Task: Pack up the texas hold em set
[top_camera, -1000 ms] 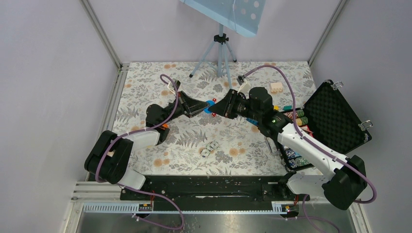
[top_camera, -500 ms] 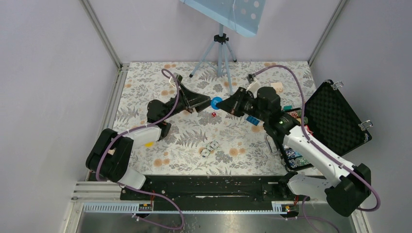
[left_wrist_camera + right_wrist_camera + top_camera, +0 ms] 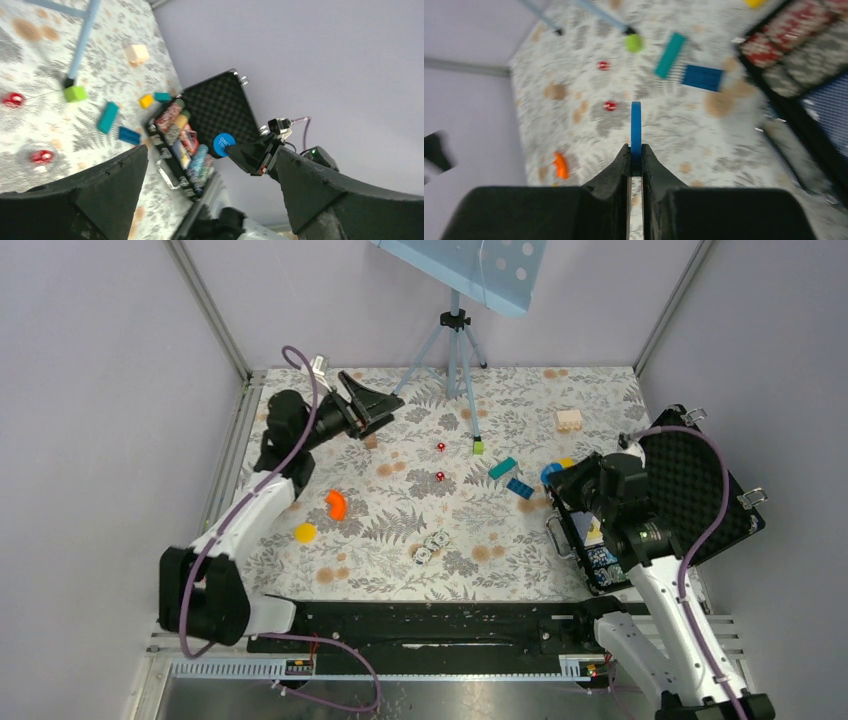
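Top external view: the left claw (image 3: 383,407) hangs over the far left part of the flowered table (image 3: 600,390). Its two fingers are spread wide with nothing between them. The right claw (image 3: 556,478) is pinched tight on a blue dealer disc (image 3: 548,473). Just to that claw's right lies the open briefcase (image 3: 690,485), its foam-lined lid leaning back and its poker chips (image 3: 603,558) in the base. To the right claw's left sit a blue brick (image 3: 519,487) and a teal brick (image 3: 503,467). Farther left are two red dice (image 3: 439,476), and an orange curved piece (image 3: 336,504) lies well beyond them.

Left wrist view: the left claw (image 3: 211,160) gapes, one dark finger at each lower corner, gripping nothing. Well ahead of it, framed between the fingers, stands the briefcase (image 3: 215,102) with its rows of poker chips (image 3: 181,131). Next to the case, the right claw (image 3: 235,147) holds up the blue dealer disc (image 3: 224,144), whose flat face is turned this way. The teal brick (image 3: 107,116), the blue brick (image 3: 130,135) and the red dice (image 3: 41,156) lie ahead and to the left.

Right wrist view: the right claw (image 3: 636,152) has both fingers pressed together on the blue dealer disc (image 3: 636,127), seen edge-on and upright. Ahead of it lie the red dice (image 3: 610,105). The teal brick (image 3: 670,55) and blue brick (image 3: 703,77) sit ahead to its right. The briefcase (image 3: 774,117) fills the right side, blurred, and the orange curved piece (image 3: 560,166) lies to the claw's left.
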### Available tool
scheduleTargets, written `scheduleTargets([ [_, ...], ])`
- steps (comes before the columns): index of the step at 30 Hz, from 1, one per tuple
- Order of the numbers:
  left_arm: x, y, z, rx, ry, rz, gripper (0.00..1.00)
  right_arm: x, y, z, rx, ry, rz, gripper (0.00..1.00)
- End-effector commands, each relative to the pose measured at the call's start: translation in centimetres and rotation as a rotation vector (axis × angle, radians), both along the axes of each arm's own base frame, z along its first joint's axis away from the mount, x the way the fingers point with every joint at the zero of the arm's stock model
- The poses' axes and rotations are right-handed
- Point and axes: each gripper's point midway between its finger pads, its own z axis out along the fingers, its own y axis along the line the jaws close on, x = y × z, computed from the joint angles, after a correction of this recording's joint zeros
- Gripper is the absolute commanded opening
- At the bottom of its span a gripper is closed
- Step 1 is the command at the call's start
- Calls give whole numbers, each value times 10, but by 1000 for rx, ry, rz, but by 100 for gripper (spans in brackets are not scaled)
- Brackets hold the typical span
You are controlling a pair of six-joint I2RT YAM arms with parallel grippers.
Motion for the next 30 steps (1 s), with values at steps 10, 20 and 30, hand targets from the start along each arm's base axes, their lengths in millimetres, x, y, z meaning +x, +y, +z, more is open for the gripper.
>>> scheduleTargets([
  [10,-10,35,-9,161,-64,37,99,-54,-102,-116,-177,374,-402,0],
  [20,-12,47,-21,207,-57,81,99,-51,-138,-126,-216,432,-534,0],
  [30,-9,50,-25,198,-47,77,99,-23,-139,-137,-163,409,-508,0],
])
